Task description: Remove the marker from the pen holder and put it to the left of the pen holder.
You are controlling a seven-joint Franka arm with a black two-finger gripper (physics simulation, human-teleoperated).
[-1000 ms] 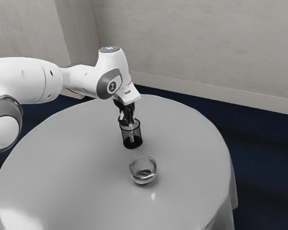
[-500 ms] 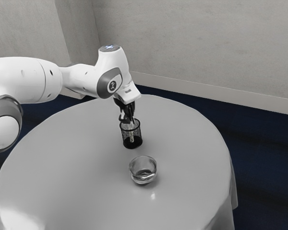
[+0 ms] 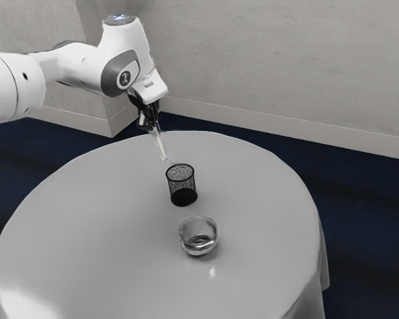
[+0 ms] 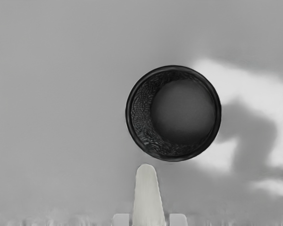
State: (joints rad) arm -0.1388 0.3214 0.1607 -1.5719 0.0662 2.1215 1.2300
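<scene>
1. Gripper (image 3: pixel 149 126), up high at the exterior view's left of the pen holder: clenched on the marker (image 3: pixel 159 145), one finger (image 4: pixel 121 220) on each side of its shaft.
2. Marker: held in the gripper, hanging below it, slanted, lower end free and pointing toward the exterior view's right. Off the table, out of the holder, tip near the rim on the exterior view's left side.
3. Change: in the earlier frames the gripper is down over the holder with the marker inside; now both are raised and shifted to the exterior view's left. Holder and bowl same spots.
4. Pen holder (image 3: pixel 181 197): black mesh, upright on the table (image 3: pixel 106 219), empty. Closest obstacle to the marker's tip.
5. Glass bowl (image 3: pixel 198 246): upright, near the holder, on its camera side and slightly to the exterior view's right. Farther from the marker than the holder is.
6. Wall (image 3: pixel 272 66): behind the table.
</scene>
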